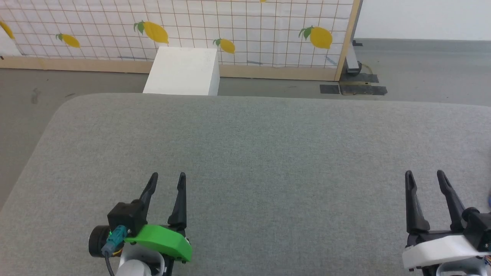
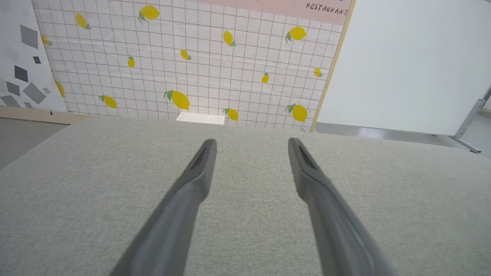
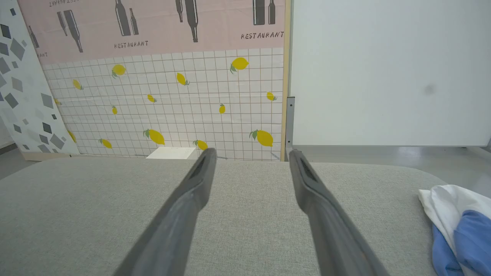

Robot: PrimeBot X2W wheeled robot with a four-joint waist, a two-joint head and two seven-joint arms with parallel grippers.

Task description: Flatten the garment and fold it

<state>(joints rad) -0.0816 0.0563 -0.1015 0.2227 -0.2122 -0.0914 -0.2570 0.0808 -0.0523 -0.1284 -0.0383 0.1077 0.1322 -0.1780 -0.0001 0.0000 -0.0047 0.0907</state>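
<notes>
The garment [image 3: 458, 226], white with bright blue parts, lies bunched at the right edge of the right wrist view, on the grey padded table [image 3: 96, 207], to the right of my right fingers. In the head view a sliver of blue shows at the far right edge [image 1: 489, 201]. My left gripper [image 1: 167, 176] stands open at the lower left, above bare grey fabric. My right gripper [image 1: 424, 174] stands open at the lower right, nothing between its fingers. Both wrist views show each pair of dark fingers [image 2: 199, 168] [image 3: 199, 172] spread apart over the table.
The grey table [image 1: 245, 145] has rounded far corners and grey floor beyond. A white box [image 1: 184, 71] stands behind its far edge. A lemon-print tiled backdrop [image 1: 245, 30] with a wooden frame closes the back; black tape patches [image 1: 353, 89] mark the floor at right.
</notes>
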